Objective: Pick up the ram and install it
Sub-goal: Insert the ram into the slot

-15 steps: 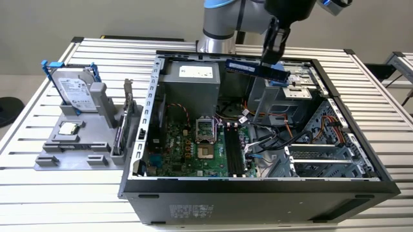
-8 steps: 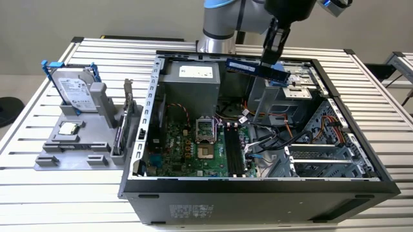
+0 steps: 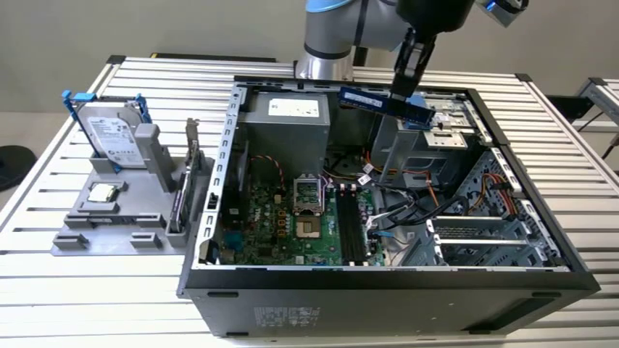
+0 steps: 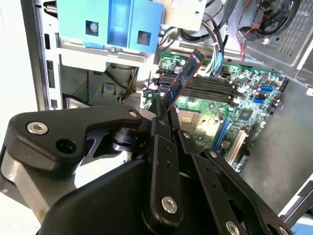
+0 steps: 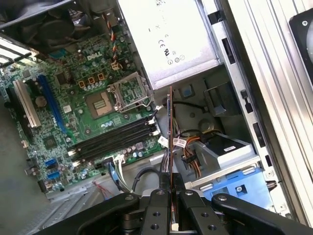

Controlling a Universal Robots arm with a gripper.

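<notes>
Slatted metal table [image 3: 77, 304] carries the open computer case [image 3: 387, 312]. Empty memory slots [image 3: 350, 225] sit on its motherboard [image 3: 280, 225]; above the far end the gripper [image 3: 405, 93] pinches the ram [image 3: 372, 99] aloft — judged need: edge parallel to a slot, stick upright.

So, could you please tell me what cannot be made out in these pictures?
1. Exterior view: the arm is cut off by the top edge above the pincer.
2. First wrist view: the ram shows edge-on, so its chips and label are hidden.
3. Second wrist view: the pincer's fingers cover the ram's gripped end.
4. Exterior view: the latches of the memory slots are too small to judge.
</notes>
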